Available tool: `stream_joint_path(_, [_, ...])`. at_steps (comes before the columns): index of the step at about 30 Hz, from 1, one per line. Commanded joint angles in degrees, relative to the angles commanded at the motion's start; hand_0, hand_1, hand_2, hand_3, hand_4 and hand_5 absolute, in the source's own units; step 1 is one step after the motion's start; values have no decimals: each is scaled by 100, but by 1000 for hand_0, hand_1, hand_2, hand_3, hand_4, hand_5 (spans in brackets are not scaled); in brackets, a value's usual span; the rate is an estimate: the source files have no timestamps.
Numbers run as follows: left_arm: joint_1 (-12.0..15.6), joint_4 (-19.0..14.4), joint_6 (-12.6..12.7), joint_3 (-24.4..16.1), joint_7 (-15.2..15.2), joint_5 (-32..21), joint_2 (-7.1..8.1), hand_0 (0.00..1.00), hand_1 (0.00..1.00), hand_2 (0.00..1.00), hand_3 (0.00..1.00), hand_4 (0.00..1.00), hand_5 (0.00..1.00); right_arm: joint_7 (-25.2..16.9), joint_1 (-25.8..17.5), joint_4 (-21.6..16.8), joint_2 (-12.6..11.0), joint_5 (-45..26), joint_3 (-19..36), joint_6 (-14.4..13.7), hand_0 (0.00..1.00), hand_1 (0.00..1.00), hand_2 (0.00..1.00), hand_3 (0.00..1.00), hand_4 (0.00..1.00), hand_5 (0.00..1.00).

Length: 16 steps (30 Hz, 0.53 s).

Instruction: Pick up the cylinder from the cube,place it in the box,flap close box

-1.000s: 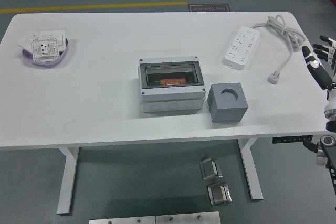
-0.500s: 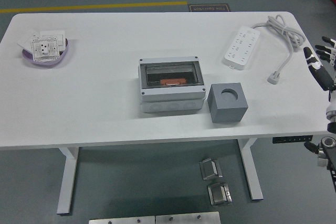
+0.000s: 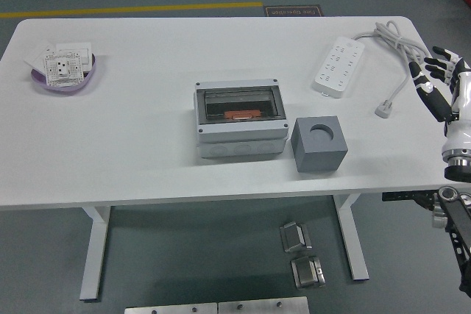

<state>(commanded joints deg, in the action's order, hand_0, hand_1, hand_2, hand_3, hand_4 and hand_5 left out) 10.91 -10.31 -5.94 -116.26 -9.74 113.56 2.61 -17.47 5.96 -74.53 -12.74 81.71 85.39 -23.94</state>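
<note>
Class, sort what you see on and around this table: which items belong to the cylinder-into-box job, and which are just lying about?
Belongs to the job:
- grey cube, its round socket empty
- grey box with clear flap, something orange inside
- right robot hand, fingers spread, at the table's right edge

Just lying about:
- white power strip and cable
- purple bowl holding socket plates

A white counter (image 3: 132, 159) on white legs stands on a dull grey-green floor (image 3: 184, 255). A yellow line (image 3: 132, 10) runs across the floor beyond it — beside a dark mat (image 3: 293, 11). Two metal blocks (image 3: 301, 254) lie under the counter — even, soft light throughout.
</note>
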Motion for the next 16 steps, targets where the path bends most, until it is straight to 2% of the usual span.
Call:
stream_joint_path(9, [53, 0, -37, -325, 13, 337, -15, 622, 573, 542, 585, 446, 65, -16, -20, -23, -26, -71, -144, -29, 715, 686, 698, 764, 942, 562])
stream_joint_path(16, [-21, 0, -29, -138, 20, 197, 59, 622, 573, 542, 585, 446, 65, 8, -21, -17, 21, -46, -72, -63, 715, 686, 698, 764, 942, 562])
